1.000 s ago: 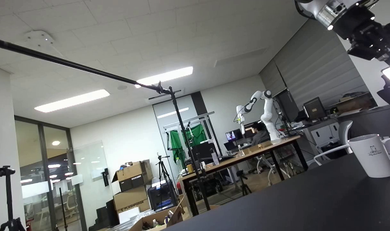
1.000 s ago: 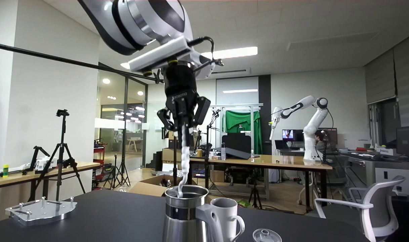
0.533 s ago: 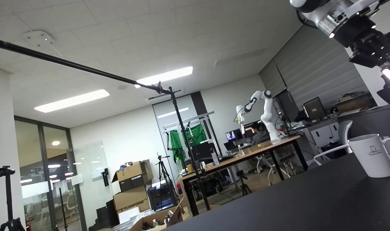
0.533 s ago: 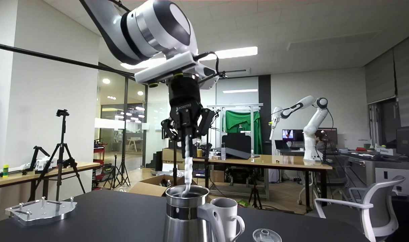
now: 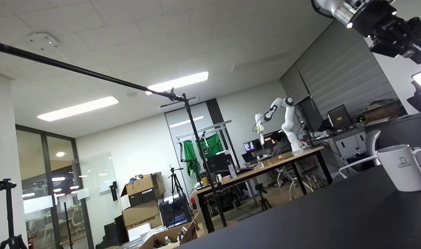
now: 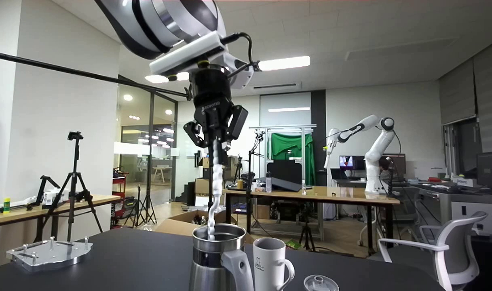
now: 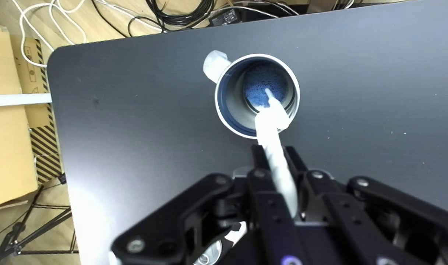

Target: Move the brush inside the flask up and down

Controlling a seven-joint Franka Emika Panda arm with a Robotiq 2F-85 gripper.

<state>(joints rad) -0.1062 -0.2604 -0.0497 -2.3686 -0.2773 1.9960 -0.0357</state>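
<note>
One gripper [image 7: 275, 151] hangs above one flask [image 6: 211, 275], and its two fingers [image 7: 260, 158] are clamped on one brush [image 6: 217, 186], which runs between them in the wrist view. The brush is white and twisted along its length; it slants down from the gripper, and its lower end passes inside the flask's mouth, below the rim. Whether it touches the flask's wall, I cannot tell. One round blue speckled patch [image 7: 260, 81] shows at the bottom of the flask, its nature unclear. The flask itself stands upright, steel-coloured, with one grey handle [image 6: 241, 268].

Just beside the flask, on its handle side, stands one white mug [image 6: 268, 264] bearing a small drawing; this mug shows in both exterior views. One round, translucent lid-like piece [image 6: 320, 283] lies on that same side of the flask, farther off than the mug. Well apart from the flask, on the opposite side, lies one metal plate [image 6: 49, 255] with short upright pegs. Flask, mug, lid-like piece and plate, four things in all, share one black table [image 6: 136, 258].

Behind the flask, in an exterior view, come one open cardboard box [image 6: 179, 226], one wooden table [image 6: 322, 195] and, upon that table, a second robot arm [image 6: 374, 171]; one grey chair [image 6: 458, 250] stands farther off on the flask's handle side.
</note>
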